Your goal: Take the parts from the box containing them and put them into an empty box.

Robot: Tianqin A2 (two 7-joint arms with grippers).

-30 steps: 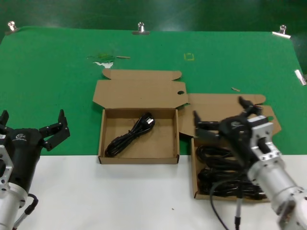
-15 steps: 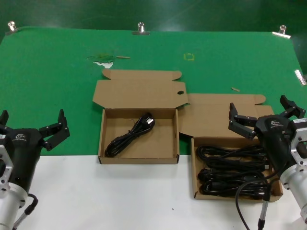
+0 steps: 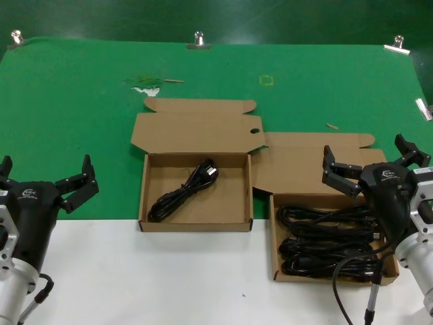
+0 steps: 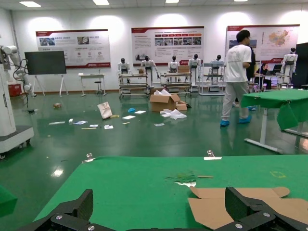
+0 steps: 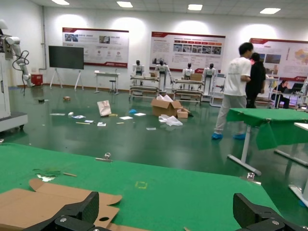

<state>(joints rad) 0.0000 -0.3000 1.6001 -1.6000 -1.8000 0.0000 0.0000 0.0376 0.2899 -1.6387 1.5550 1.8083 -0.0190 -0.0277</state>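
Bright, even overhead ceiling lighting, soft faint shadows, mild floor glare, walking person slightly blurred.

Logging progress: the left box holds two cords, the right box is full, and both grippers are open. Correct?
Not quite: the head view shows only one power cord in the left box. The right box is full, and the left gripper and right gripper are open.

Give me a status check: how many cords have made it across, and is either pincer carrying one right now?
One cord already lies in the left box. Nothing is in hand: the right pincer hangs open and empty over the far edge of the right box, and the left pincer waits open at the table's left edge. Left to do: the remaining cords, several stacked coils, still fill the right box.
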